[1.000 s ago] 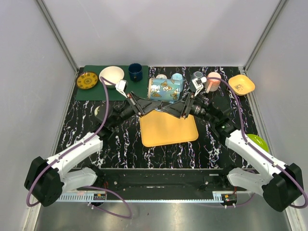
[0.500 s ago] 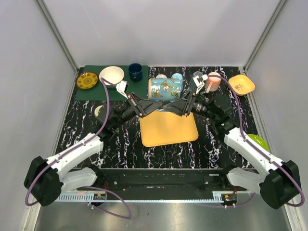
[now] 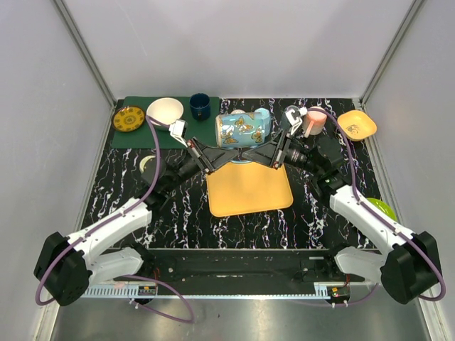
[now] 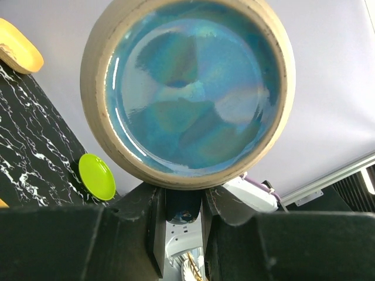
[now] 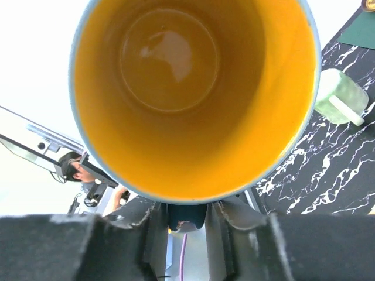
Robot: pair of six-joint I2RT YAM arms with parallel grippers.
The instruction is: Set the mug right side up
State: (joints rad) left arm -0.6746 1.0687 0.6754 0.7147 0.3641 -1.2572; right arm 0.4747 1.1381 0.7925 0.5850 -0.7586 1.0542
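Mug (image 3: 242, 129) lies on its side near the far edge of the yellow tray (image 3: 249, 195), long axis left to right. Its base faces my left gripper (image 3: 229, 155) and its mouth my right gripper (image 3: 260, 153). Both sit just under it, equally near, jaws narrow; I cannot tell if they grip.

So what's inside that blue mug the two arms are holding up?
Nothing. The right wrist camera looks straight into the mug and shows bare, glossy yellow walls down to the bottom, with only light reflections there. No part of the inside is covered.
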